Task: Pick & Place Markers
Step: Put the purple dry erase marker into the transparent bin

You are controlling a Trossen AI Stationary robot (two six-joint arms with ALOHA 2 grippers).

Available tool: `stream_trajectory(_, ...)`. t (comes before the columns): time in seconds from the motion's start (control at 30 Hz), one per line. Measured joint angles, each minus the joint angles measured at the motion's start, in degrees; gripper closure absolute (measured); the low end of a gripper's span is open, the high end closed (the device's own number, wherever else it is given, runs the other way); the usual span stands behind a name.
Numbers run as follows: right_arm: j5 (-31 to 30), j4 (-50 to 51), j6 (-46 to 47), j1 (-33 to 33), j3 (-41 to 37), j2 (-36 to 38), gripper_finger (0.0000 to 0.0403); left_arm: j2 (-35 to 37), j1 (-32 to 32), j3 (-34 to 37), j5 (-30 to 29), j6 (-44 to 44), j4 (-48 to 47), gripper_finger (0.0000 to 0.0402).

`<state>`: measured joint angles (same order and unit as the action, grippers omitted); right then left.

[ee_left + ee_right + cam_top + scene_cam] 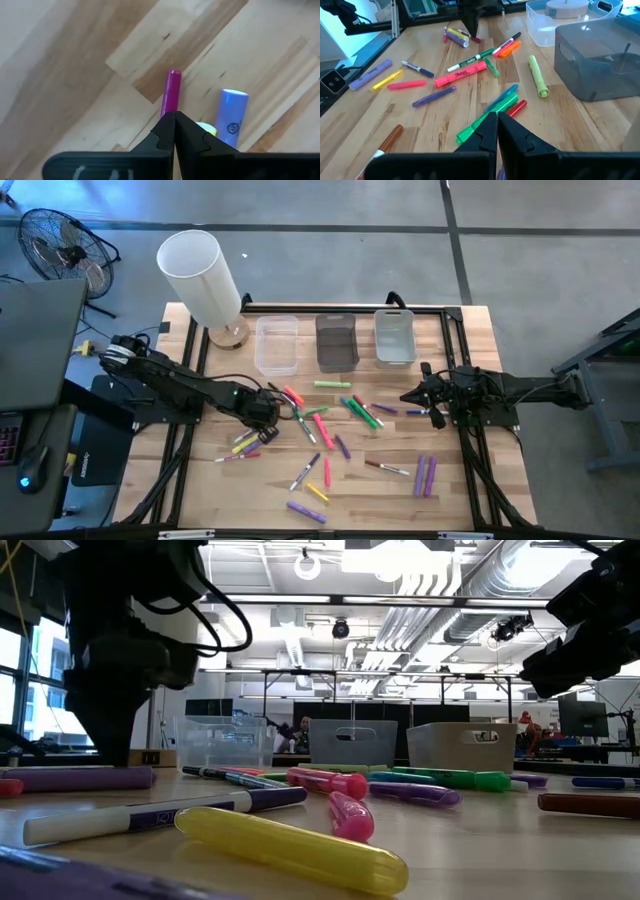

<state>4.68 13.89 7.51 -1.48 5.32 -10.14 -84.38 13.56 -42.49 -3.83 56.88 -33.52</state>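
The markers (330,425) lie scattered loose across the middle of the wooden table (480,500), none of them in the bins at the far edge. The left gripper (268,412) sits low over the left-hand cluster, left of centre in the overhead view, its two dark fingers pressed together with nothing between them. Through its wrist camera the tips come to a point just over the wood, with a magenta marker (171,92) right beyond them, a blue-capped marker (231,117) beside that, and a bit of a yellow one (206,129) peeking out close to the fingers.

The right gripper (412,396) hangs over the right-centre of the table, also closed and empty. Just ahead of its fingers in its wrist view lie green markers (492,112) and a red marker (516,108), and farther out a long pink highlighter (460,74), a light green one (538,76) and a purple marker (434,96).

Along the upper edge of the table in the overhead picture stand three bins in a row: a clear bin (276,345), a dark grey bin (336,342) and a pale bin (394,337). Left of them stands a white cylinder (198,277) on a round wooden base. A floor fan (62,248) stands in the upper left, off the table.
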Motion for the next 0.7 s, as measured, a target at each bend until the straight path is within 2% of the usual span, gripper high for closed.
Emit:
stream_trajectory(0.53,0.01,0.02,-0.02,0.0,0.0,0.03,0.04,-0.09,-0.04,0.14,-4.93,0.64,0.57,0.0401)
stream_trajectory(0.7,0.01,0.01,0.0,0.0,0.0,0.03,0.04,-0.34,-0.06,0.45,-4.54,0.66,0.07,0.0401)
